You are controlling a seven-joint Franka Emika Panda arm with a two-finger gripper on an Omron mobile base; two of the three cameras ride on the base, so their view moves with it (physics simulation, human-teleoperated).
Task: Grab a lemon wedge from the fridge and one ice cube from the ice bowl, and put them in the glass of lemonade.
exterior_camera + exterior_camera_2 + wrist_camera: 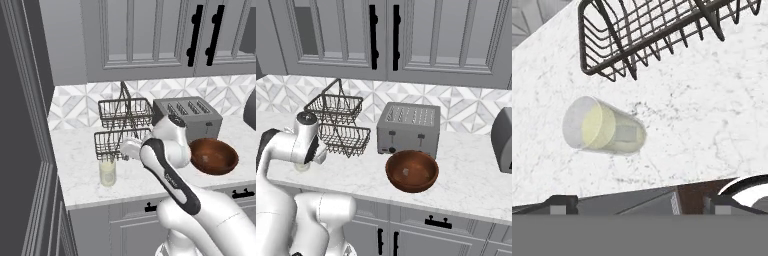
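Bending forward over the marble counter [80,165], the arm is held with its gripper [637,204] above the glass of lemonade [107,171]; the fingers [561,204] are spread wide with nothing between them. One glass is counted at the left, holding pale yellow liquid. One two-tier wire basket [338,122], one toaster [408,129] and one ice bowl [412,170] are seen rightward; a small pale piece lies in the bowl.

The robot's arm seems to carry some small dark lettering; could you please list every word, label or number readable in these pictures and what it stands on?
None can be read.
Arm: small dark marking on the white link in the left base view, too small and blurred to read.
Toaster, glass of lemonade, ice bowl, wire basket rack: no lettering visible.
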